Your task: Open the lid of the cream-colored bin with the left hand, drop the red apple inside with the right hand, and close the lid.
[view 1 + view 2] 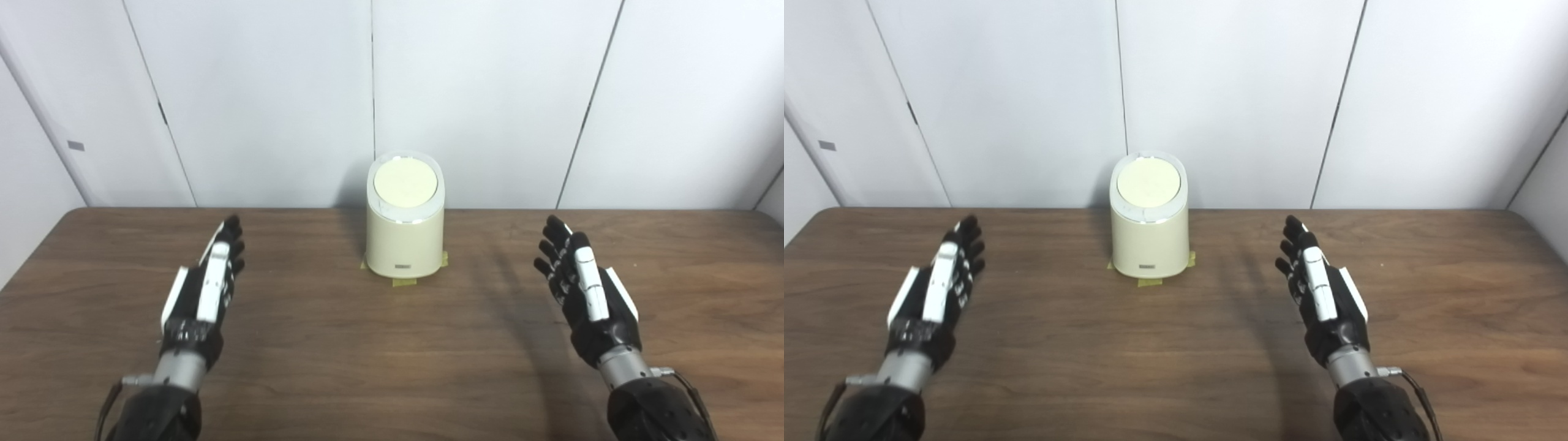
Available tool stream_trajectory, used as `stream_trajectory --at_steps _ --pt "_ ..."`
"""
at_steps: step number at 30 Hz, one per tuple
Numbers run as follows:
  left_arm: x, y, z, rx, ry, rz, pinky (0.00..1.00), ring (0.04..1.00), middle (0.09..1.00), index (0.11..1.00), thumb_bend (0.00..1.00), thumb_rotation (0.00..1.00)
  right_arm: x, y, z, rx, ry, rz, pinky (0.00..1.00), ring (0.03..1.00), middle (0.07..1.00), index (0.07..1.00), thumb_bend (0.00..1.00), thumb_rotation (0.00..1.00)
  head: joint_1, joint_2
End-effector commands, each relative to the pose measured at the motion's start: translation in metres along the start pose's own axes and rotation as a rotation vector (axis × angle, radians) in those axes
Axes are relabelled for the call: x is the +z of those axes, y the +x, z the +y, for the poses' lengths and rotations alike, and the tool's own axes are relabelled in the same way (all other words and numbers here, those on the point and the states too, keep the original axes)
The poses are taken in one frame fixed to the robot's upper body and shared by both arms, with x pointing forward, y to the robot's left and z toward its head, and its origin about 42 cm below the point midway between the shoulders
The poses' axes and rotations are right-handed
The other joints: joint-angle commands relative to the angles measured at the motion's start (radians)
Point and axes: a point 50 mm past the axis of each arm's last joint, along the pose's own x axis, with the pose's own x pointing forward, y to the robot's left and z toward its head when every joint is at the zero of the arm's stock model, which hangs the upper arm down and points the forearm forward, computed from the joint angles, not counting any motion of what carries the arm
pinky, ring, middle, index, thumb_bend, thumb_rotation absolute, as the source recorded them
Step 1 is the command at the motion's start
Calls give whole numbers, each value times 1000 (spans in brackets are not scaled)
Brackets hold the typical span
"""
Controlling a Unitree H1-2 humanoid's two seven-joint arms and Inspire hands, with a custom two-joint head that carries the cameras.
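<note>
A wood-grain table (392,367) stands against pale wall panels (478,92). The cream-colored bin (404,242) sits at the table's far centre, close to the wall, with strips of yellowish tape (404,282) at its base. Its round lid (405,182) lies flat in the rim — shut.

The left hand (205,288) hovers over the table to the left of the bin, well apart from it, fingers extended and slightly spread, holding nothing. The right hand (582,288) mirrors it on the right side, fingers likewise apart and empty.

No red apple is visible in either view — the drop step has no object to act on as the scene stands.

Probable failure points:
- The lid offers no visible handle; fingers may slip off the smooth rim.
- A sideways push could tilt the bin or strain the tape.
- The nearby wall limits room behind the lid.
</note>
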Motion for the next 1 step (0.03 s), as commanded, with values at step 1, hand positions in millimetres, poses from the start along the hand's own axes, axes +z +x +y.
stream_trajectory --at_steps 1 --pt "15 -1 -2 -6 -6 -118 1000 1000 1000 1000 403 1000 13 4 0 13 -1 -74 996 1000 999 975 529 936 3 1"
